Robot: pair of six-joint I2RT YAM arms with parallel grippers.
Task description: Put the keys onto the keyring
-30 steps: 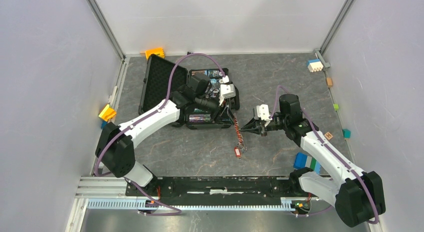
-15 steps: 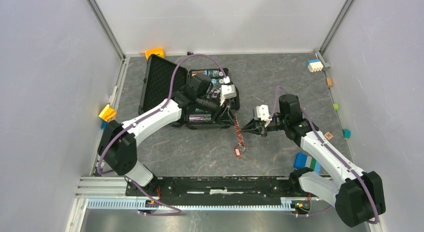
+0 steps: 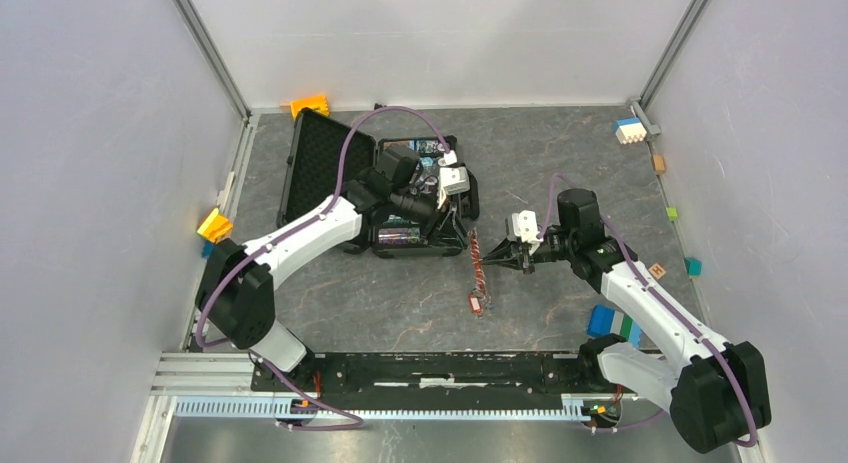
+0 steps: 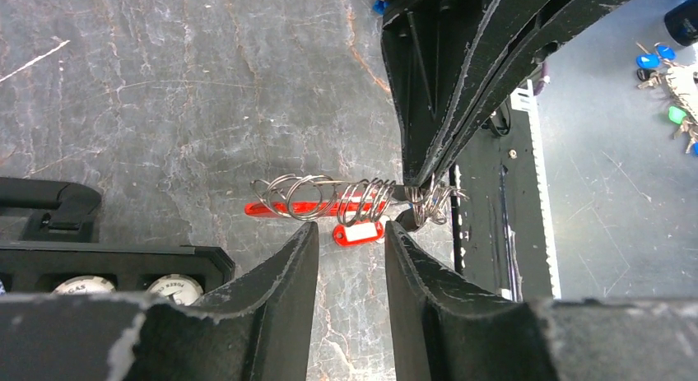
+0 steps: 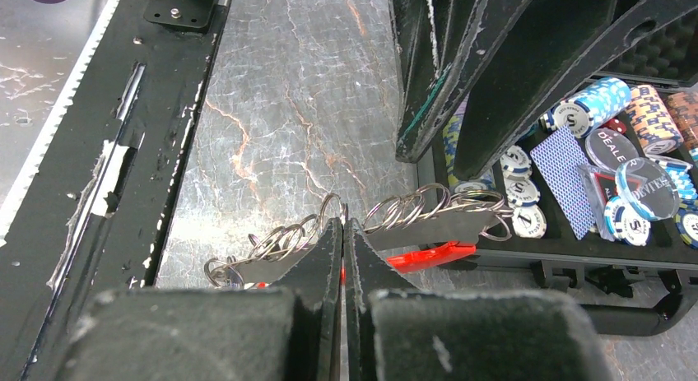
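Two grippers meet at one keyring (image 4: pixel 317 197). Right gripper (image 5: pixel 342 226): pressed together, pinching a ring partway along the string of linked rings. Left gripper (image 4: pixel 350 229): partly spread, holding nothing, fingertips just beside the string. Seen from the left fingertips, the string's long axis runs crosswise, with the right gripper's pinch toward one end and the red tag (image 4: pixel 292 209) just beyond the rings. Small keys (image 4: pixel 658 62) with coloured heads lie well apart, past the black rail (image 4: pixel 494 233). Judgement: the left arm is nearer the free end, and its jaws must straddle a single ring.
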